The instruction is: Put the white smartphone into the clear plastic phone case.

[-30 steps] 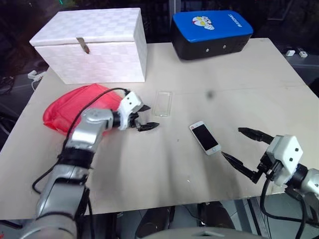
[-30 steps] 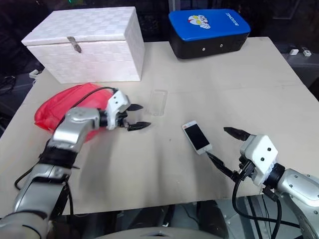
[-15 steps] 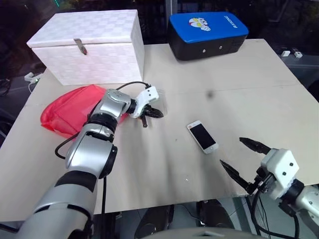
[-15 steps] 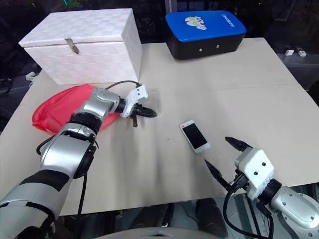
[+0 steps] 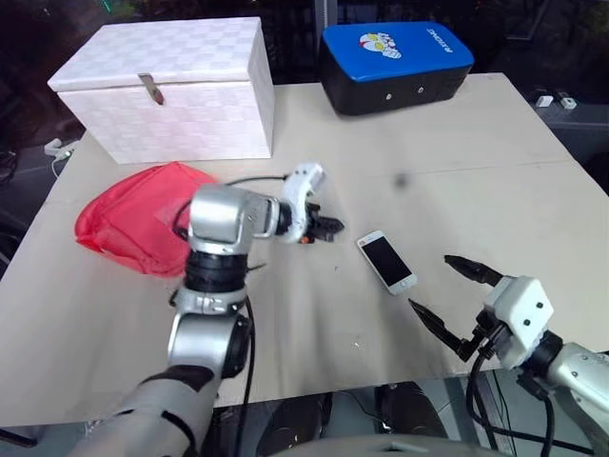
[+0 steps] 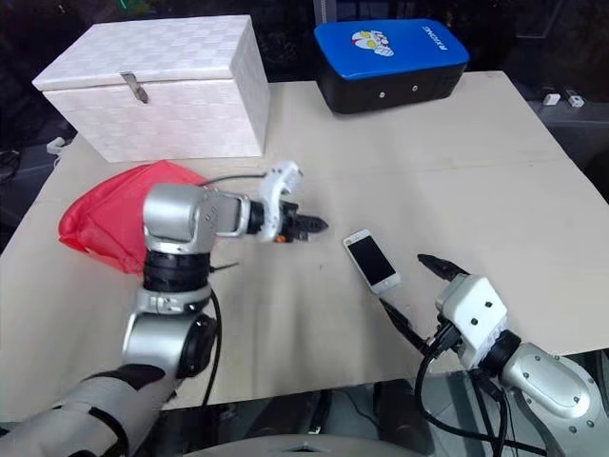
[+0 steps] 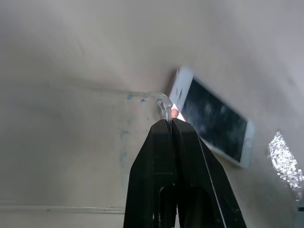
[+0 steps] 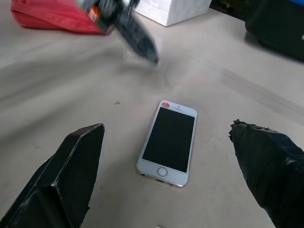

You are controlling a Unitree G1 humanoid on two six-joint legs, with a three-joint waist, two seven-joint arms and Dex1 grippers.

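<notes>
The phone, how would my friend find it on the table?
Start at the blue-topped box at the far edge of the table, then come toward the robot's open right gripper. Just before it lies the white smartphone, flat, screen up: white edges, black screen.

Desk (image 5: 457, 171): matt beige board, showing faint scuffs. White smartphone (image 5: 387, 262): glossy black glass reflecting light, smooth white bezel. Clear plastic phone case (image 7: 164, 102): thin transparent plastic, glinting. Red bag (image 5: 133, 214): soft cloth. White box (image 5: 171, 86): woven-textured, metal clasp. Fingers (image 8: 78, 166): matt black plastic.
</notes>
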